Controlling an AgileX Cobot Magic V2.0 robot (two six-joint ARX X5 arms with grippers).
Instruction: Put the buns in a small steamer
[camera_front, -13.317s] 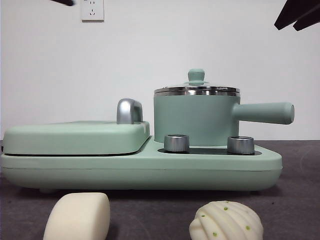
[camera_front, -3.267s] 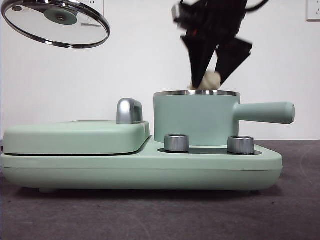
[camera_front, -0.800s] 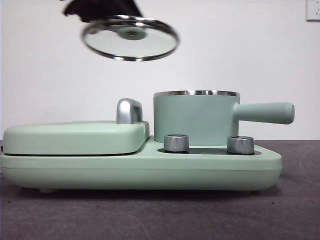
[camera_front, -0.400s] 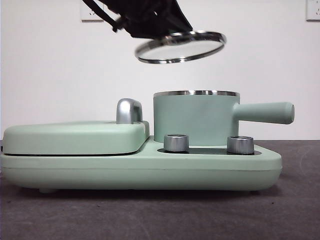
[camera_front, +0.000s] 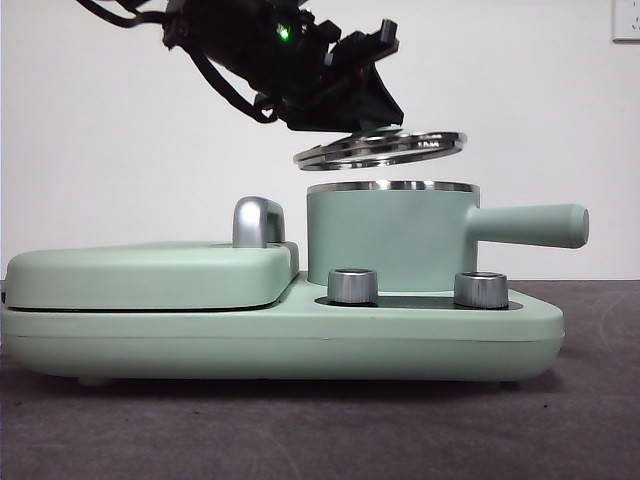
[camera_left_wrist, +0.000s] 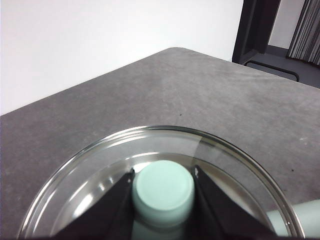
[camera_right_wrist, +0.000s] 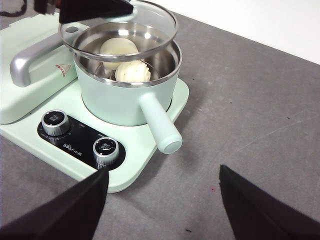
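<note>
**Front view: lid hangs just above the steamer**

Front view shows the left tool (camera_front: 372, 118) entering from the upper left, big and dark, carrying the glass lid (camera_front: 380, 148) tilted slightly and hanging just above the steel rim of the small steamer (camera_front: 390, 240), not touching it. In the left wrist view, its two black jaws are clamped on either side of the lid's green knob (camera_left_wrist: 163, 187), with the glass disc spreading out beneath them.

Both buns sit inside the steamer, side by side (seen through and past the lid from the right wrist view): the smooth bun (camera_right_wrist: 119, 47) on the far side from the handle, the ridged bun (camera_right_wrist: 132, 72) nearer the handle (camera_right_wrist: 159, 125).

The steamer stands on the mint-green cooker base (camera_front: 300, 335), behind two steel dials (camera_front: 353, 285), beside the flat hinged plate (camera_front: 150, 272) with its chrome handle (camera_front: 258, 221). The base rests on the dark grey desk (camera_front: 300, 430).

The right tool (camera_right_wrist: 162, 200) waits well apart from the cooker, over the desk, its jaws spread wide and holding nothing.
</note>
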